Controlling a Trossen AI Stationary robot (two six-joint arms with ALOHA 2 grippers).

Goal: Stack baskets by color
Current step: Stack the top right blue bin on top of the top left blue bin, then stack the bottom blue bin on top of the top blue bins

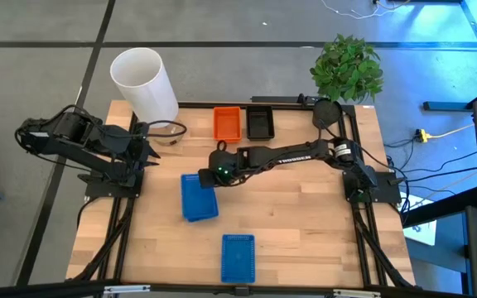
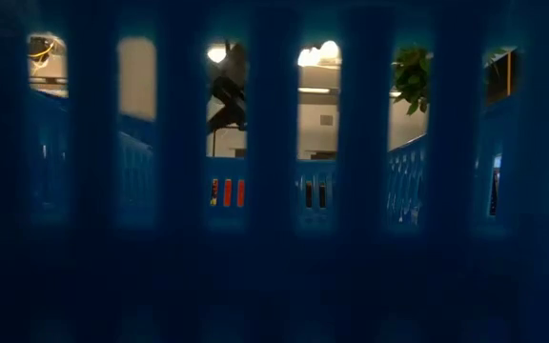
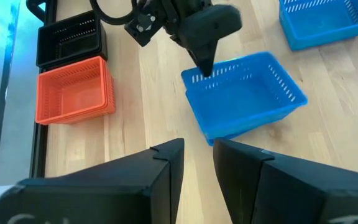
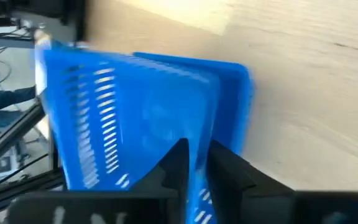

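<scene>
One blue basket lies on the table's middle, a second one (image 3: 241, 99) held tilted just above it. My right gripper (image 1: 216, 172) reaches in from the right and is shut on the upper basket's rim at its far right corner. A third blue basket (image 1: 238, 257) rests flat near the front edge. An orange basket (image 1: 227, 122) and a black basket (image 1: 260, 122) sit side by side at the far edge. My left gripper (image 3: 197, 155) hangs open by its base at the left, holding nothing. My right gripper (image 4: 197, 165) has the upper blue basket's mesh wall (image 4: 194, 134) between its two fingers, one finger inside the basket and one outside, near the far right corner (image 3: 197, 78). The fingers slant down from the table's right. The basket is held tilted over the lower basket, slightly out of line with it.
A tall white cylinder (image 1: 143, 83) and a clear bowl (image 1: 169, 132) stand at the far left. A potted plant (image 1: 348, 70) is at the far right corner. In the low view a blue basket wall (image 2: 274, 276) fills the picture. Bare wood lies at the near left and right.
</scene>
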